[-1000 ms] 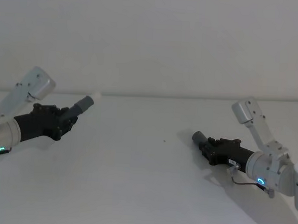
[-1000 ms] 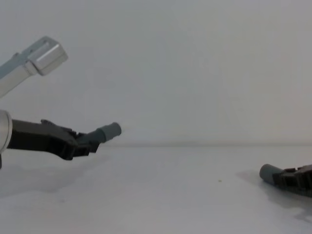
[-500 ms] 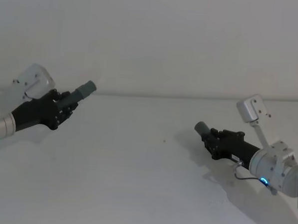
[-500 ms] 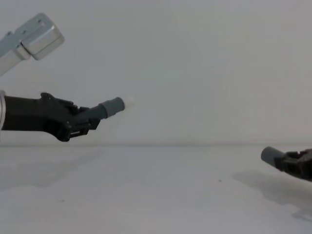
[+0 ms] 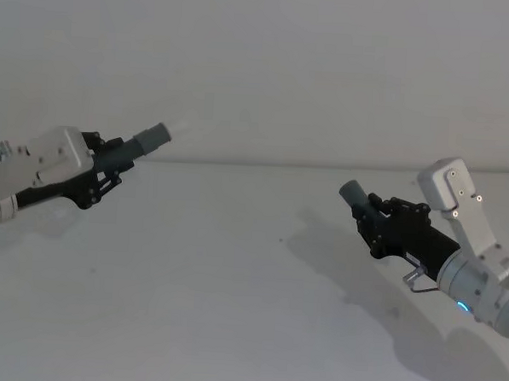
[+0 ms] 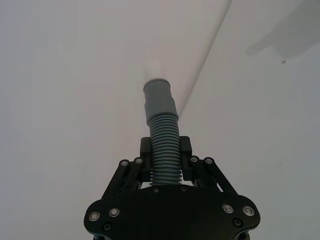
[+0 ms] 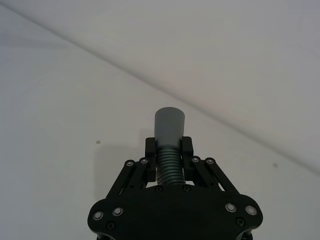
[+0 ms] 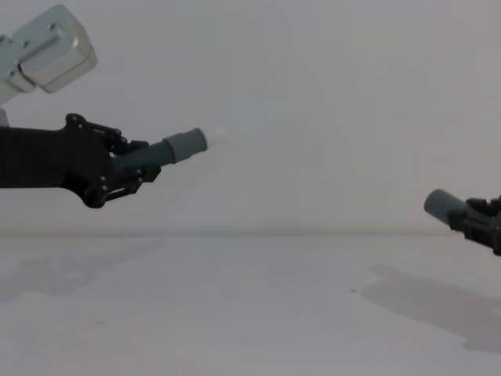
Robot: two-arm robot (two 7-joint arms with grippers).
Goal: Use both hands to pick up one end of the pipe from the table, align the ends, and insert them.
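**Two pipe pieces held above the table, ends facing across a wide gap**

The white table [image 5: 233, 275] spreads under both arms, with soft shadows lying on it beneath them. The left arm [image 5: 34, 158] reaches in from the left side and the right arm [image 5: 480, 279] from the right, both clear of the surface.

The left gripper [image 8: 133, 168] pinches the left pipe piece [image 6: 164, 145] by its corrugated body, its fingers pressed against either side. This piece's long axis runs out from the gripper toward the robot's right and slightly upward.

The right gripper [image 5: 374, 216] clamps the right pipe piece [image 7: 170, 165] the same way, low and off to the right. Its axis points toward the robot's left and tilts up.

The two pieces are well apart, with their free ends turned roughly toward each other.

The left piece ends in a grey cuff [image 8: 186, 145] with a narrower white tip [image 8: 217, 136] sticking out. The right piece ends in a plain cuff [image 7: 170, 126], just beyond its gripper's fingers.
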